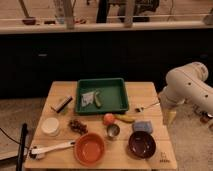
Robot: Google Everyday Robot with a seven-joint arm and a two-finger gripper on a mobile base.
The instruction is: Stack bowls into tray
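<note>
The pincer [170, 118], its grip state impossible to tell, hangs at the bench's [150, 92] right edge; best reach lower right, take the dark bowl [142, 143] by its rim, then lift toward the central green tray [102, 107].

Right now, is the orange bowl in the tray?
Out: the orange bowl sits on the table, in front of the tray; the gripper hangs at the table's right edge.

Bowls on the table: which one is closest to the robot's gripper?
The dark maroon round bowl at the front right of the wooden table; the gripper hangs just off that table's right edge. The orange round bowl sits further left.
</note>
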